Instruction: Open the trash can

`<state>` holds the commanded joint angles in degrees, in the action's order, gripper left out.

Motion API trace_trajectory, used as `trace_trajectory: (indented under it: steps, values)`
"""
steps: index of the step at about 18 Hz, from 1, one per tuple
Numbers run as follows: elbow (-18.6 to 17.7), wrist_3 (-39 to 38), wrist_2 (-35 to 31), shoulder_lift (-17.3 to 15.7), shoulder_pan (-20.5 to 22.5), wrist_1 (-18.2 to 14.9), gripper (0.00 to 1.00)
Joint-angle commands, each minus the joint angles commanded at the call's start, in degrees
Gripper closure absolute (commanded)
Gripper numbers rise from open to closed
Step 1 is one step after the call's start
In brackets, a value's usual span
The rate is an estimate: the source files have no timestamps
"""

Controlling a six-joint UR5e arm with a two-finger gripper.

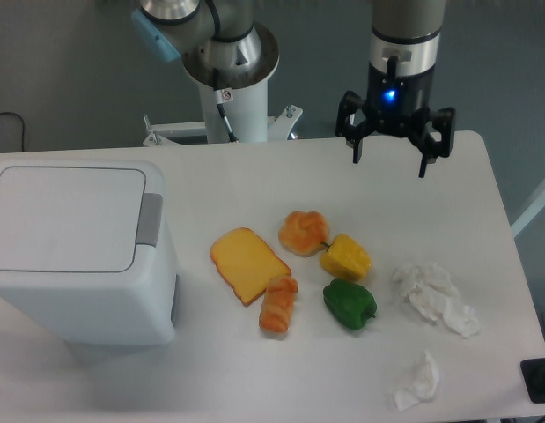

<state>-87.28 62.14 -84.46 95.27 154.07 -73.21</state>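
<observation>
The trash can (74, 251) is a large white boxy bin at the left of the table, with its flat lid (65, 216) down and a grey push tab (150, 218) on its right side. My gripper (390, 160) hangs open above the far right part of the table, well to the right of the bin, with nothing between its fingers.
Toy food lies mid-table: a bread slice (247, 263), a bun (303, 232), a croissant (279, 305), a yellow pepper (346, 256) and a green pepper (349, 303). Crumpled tissues (435, 298) and a smaller scrap (418, 381) lie at right. The arm's base (230, 97) stands at the back.
</observation>
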Motion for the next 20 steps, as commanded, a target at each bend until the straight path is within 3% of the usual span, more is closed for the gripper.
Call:
trace_trajectory:
  steps: [14, 20]
  values:
    - [0.0, -0.4, 0.7, -0.8, 0.0, 0.0, 0.00]
    - [0.7, -8.1, 1.8, -0.6, -0.1, 0.2, 0.00]
